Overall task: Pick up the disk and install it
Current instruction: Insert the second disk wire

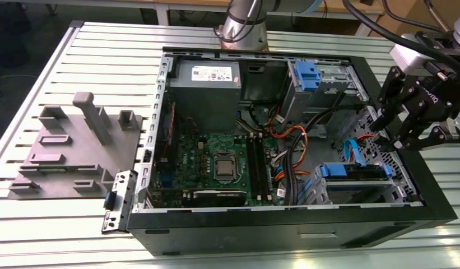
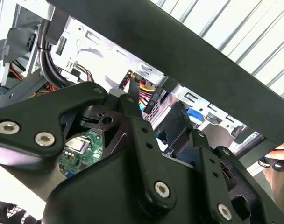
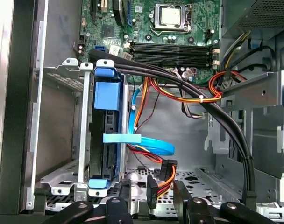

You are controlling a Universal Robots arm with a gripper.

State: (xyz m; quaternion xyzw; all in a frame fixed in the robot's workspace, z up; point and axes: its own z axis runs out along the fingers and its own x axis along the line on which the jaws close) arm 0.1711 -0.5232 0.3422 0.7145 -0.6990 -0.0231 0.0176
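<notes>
**Exterior view.** An open computer case (image 1: 289,224) lies on its side on a slatted metal table (image 1: 102,67). The motherboard (image 1: 222,162) faces up, with a grey power supply (image 1: 207,84) at the far end. The gripper (image 1: 418,143) hangs over the case wall on the exterior view's right. Its fingers are spread and nothing is held between them. The disk (image 1: 354,175) is seen in the lower drive cage at the near corner on the exterior view's right, blue rail uppermost, apart from the gripper. A second blue clip (image 1: 307,75) sits in the upper bay at the far end. A grey moulded fixture (image 1: 73,145) rests on the table at the exterior view's left, close beside the case.

**Second wrist view.** The black case wall (image 2: 179,51) crosses the picture, with orange and yellow wires (image 2: 146,91) behind the gripper's dark links. The disk cannot be made out here.

**First wrist view.** The disk (image 3: 106,140) is seated edge-on in its metal cage (image 3: 62,135), with blue rail ends at both ends of it. A light blue flat cable (image 3: 146,140) runs just beside it. The gripper (image 3: 149,205) is released, with the orange-wired plug (image 3: 160,179) seen between the finger tips and no contact with the disk. Black cables (image 3: 216,116) cross above the case floor.
</notes>
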